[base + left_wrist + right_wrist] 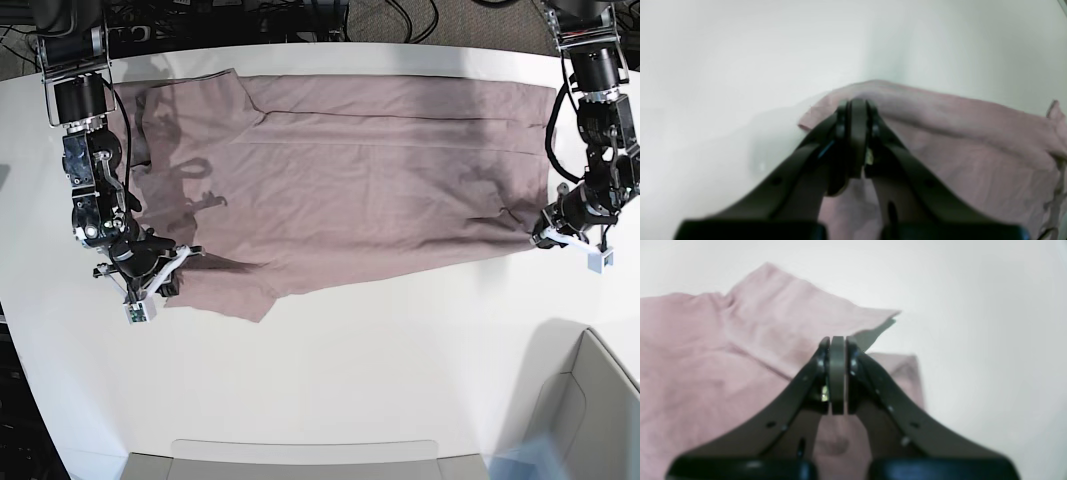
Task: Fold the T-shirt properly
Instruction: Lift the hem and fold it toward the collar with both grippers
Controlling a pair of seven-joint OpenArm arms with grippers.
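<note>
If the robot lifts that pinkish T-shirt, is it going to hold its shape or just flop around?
The T-shirt will probably flop, since soft wrinkles run across it and its near edge curves loosely. It is likely light for its spread, as the cloth looks thin. The small flap jutting out near the right gripper may swing or fold under.

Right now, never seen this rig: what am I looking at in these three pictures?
It's one robot with two arms, each ending in black jaws. The base picture looks at the work surface from the front; the robot's left arm appears on its right side, the right arm on its left. The other two come from cameras on the wrists, looking past the jaws. On the surface lies a mauve-pink T-shirt, spread wide, its near edge uneven with a flap by the right arm. Both pairs of jaws are shut at that near edge. They appear to pinch the fabric, though the wrist views don't fully show the grip.
</note>
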